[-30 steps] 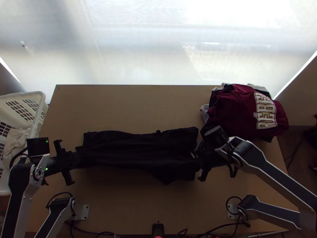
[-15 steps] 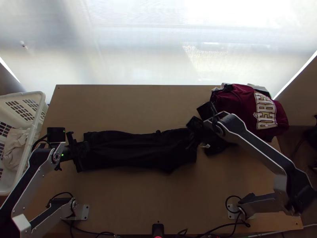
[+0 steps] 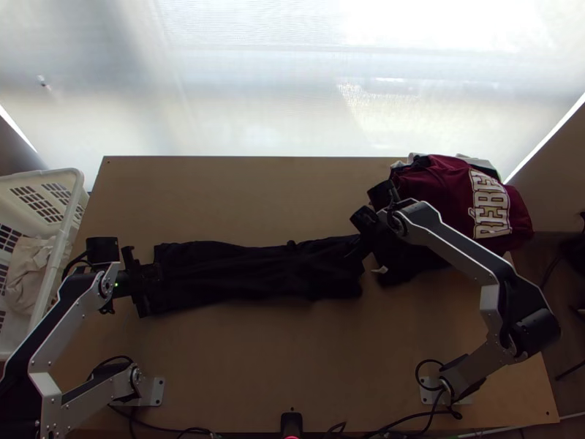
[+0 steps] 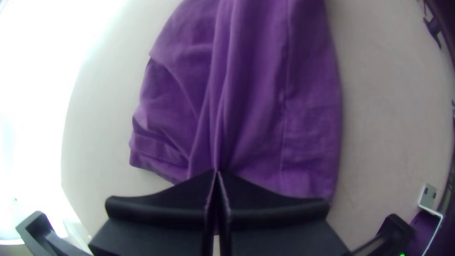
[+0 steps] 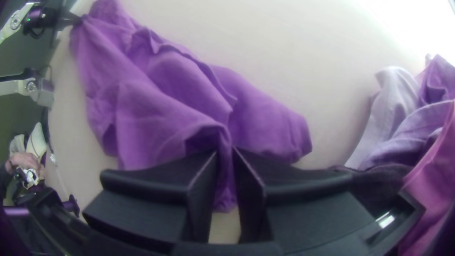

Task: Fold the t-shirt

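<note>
Lies narrow and rumpled across the tabletop [image 3: 241, 366]: black t-shirt [image 3: 248, 274]. Pinched at 1 end by the left gripper [image 3: 151, 282], closed tight; at the other by the right gripper [image 3: 357, 251], fingers nearly together around a fold. Beyond, heaped: garments [image 3: 453, 194].

Silver-grey links w/ blk joints, cables.

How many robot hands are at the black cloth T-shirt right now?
2. The left hand is shut on the T-shirt's end nearest the white plastic basket; the right hand is at the opposite end, by the dark red garment.
</note>
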### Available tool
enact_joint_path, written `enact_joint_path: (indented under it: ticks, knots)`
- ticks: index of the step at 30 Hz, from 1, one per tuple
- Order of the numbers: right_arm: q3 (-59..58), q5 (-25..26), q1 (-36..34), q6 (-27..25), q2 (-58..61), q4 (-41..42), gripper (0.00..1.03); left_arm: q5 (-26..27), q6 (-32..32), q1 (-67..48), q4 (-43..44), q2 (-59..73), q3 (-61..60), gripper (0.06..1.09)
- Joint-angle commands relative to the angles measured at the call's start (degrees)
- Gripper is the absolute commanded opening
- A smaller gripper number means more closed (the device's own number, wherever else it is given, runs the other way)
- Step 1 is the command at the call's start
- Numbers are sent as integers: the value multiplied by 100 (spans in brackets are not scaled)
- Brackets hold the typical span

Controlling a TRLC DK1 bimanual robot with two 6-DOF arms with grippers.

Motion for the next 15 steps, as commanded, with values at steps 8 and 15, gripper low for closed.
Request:
enact_joint_path:
  ticks: [8,15]
  knots:
    - [-406,355,-56,369,123,395,97,-171,-599,208,887,488,501,104]
    - [201,381,-48,325,-703,-317,98,269,-1565,718,-475,163,1986,104]
